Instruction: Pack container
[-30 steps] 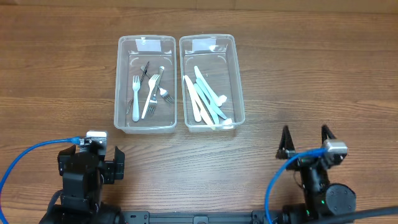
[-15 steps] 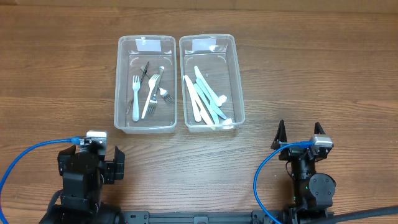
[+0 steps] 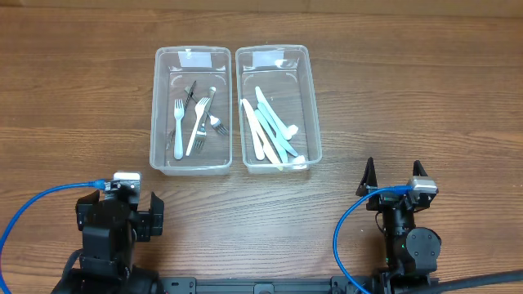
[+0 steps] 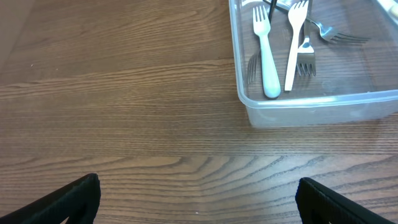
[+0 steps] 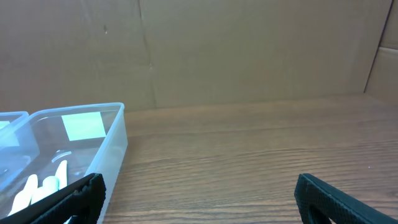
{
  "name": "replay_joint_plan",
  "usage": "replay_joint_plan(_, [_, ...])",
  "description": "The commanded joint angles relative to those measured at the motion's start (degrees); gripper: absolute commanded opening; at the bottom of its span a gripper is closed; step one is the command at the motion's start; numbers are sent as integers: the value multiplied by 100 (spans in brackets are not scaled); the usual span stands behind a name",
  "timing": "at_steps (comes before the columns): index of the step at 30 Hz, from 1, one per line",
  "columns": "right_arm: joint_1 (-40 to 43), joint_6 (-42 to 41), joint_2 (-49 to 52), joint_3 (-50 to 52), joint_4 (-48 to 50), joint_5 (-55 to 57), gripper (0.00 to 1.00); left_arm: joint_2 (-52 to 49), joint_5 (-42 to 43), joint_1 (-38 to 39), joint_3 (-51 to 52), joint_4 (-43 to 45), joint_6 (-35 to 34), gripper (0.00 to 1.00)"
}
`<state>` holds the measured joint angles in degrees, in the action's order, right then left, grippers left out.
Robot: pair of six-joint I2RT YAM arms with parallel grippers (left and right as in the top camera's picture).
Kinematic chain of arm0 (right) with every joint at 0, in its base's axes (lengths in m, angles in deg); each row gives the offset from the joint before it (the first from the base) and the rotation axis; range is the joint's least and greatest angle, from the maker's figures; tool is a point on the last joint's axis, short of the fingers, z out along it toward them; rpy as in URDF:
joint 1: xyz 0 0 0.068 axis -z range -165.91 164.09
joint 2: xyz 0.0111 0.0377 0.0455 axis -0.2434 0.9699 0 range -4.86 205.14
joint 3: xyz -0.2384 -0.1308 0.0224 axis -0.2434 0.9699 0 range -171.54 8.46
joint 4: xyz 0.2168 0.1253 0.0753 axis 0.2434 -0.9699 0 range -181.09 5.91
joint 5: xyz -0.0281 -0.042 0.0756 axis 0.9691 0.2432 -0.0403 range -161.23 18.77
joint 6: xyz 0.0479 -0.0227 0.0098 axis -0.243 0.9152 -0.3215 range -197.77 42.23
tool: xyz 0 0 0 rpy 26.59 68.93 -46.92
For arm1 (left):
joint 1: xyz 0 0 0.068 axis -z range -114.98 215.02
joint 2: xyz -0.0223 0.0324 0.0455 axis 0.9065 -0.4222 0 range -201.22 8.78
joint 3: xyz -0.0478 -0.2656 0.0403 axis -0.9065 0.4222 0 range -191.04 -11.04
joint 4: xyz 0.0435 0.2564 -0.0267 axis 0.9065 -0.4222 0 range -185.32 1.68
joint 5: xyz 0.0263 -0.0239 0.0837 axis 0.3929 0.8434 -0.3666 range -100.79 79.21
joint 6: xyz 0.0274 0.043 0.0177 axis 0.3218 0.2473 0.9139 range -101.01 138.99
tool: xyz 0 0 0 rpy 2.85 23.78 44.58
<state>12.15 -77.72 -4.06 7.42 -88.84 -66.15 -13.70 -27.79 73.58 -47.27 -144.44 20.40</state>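
Two clear plastic containers stand side by side at the table's far middle. The left container (image 3: 155,106) holds several forks (image 3: 198,122); it also shows in the left wrist view (image 4: 311,109) with the forks (image 4: 266,56). The right container (image 3: 314,106) holds several pale knives (image 3: 270,131); its corner shows in the right wrist view (image 5: 115,143). My left gripper (image 4: 198,202) is open and empty over bare wood near the front left. My right gripper (image 3: 392,175) is open and empty at the front right, also seen in the right wrist view (image 5: 199,199).
Blue cables loop beside each arm base at the front edge (image 3: 24,212). A brown cardboard wall (image 5: 249,50) stands behind the table's far edge.
The right arm moved down and a little left between the oldest frame and half a second ago, then held still. The left arm has not moved.
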Motion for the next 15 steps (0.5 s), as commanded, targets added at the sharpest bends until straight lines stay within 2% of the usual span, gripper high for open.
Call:
replay_joint_plan(1, [17, 39, -63, 57, 39, 0, 100, 61, -57, 20, 7, 17, -76, 100])
replay_joint_plan(7, [17, 39, -63, 57, 39, 0, 100, 92, -55, -70, 9, -2, -76, 100])
replay_joint_plan(10, [17, 39, -63, 57, 39, 0, 100, 444, 706, -293, 68, 188, -48, 100])
replay_joint_plan(12, [17, 39, -63, 57, 39, 0, 100, 1134, 1478, -444, 649, 994, 142, 100])
replay_joint_plan(15, [17, 39, -63, 57, 39, 0, 100, 1637, 1729, -490, 1403, 2050, 160, 100])
